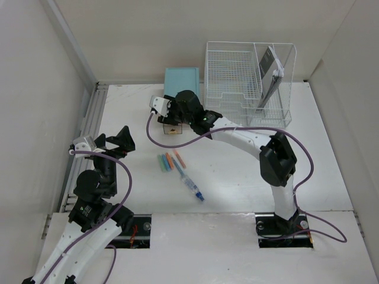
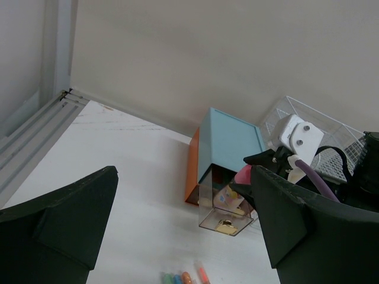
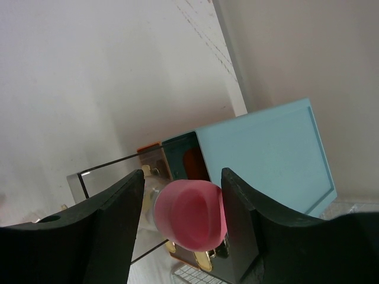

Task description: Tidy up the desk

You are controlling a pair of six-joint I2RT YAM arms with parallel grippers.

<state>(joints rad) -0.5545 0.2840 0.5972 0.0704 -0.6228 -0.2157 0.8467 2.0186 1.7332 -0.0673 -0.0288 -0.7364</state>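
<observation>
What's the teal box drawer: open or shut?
Open. The clear drawer juts out from the front of the teal box.

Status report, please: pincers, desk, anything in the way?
Left pincer open, empty. Right pincer around pink piece over open drawer, grip unclear. Desk: markers and pen loose. Nothing seen blocking.

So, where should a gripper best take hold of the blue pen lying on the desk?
At mid-barrel, from straight above, jaws across its length. The blue pen lies flat and diagonal on the desk, with bare surface on both sides there.
</observation>
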